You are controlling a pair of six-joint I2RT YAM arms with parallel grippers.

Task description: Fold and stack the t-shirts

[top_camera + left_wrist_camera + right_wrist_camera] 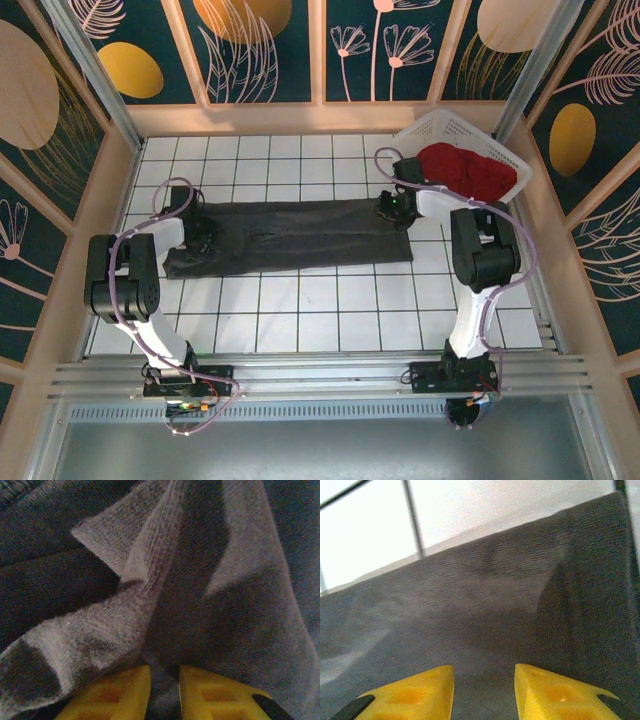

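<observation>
The dark charcoal-grey t-shirt (290, 236) lies as a long folded strip across the tiled table. At its left end my left gripper (203, 235) sits low on the cloth. In the left wrist view its yellow fingers (120, 690) stand close together, and the left gripper (165, 669) is still part open at a rumpled fold of the grey t-shirt (200, 605). My right gripper (393, 208) is at the strip's right end. The right gripper (484, 669) stands open just over the flat grey t-shirt (485, 600), nothing pinched. The red t-shirt (468, 170) is bunched in the basket.
A white lattice basket (430, 128) stands tilted at the back right corner, close behind the right gripper. The white tiled table (330, 310) shows bare squares in front of the strip. Wooden frame walls close in both sides and the back.
</observation>
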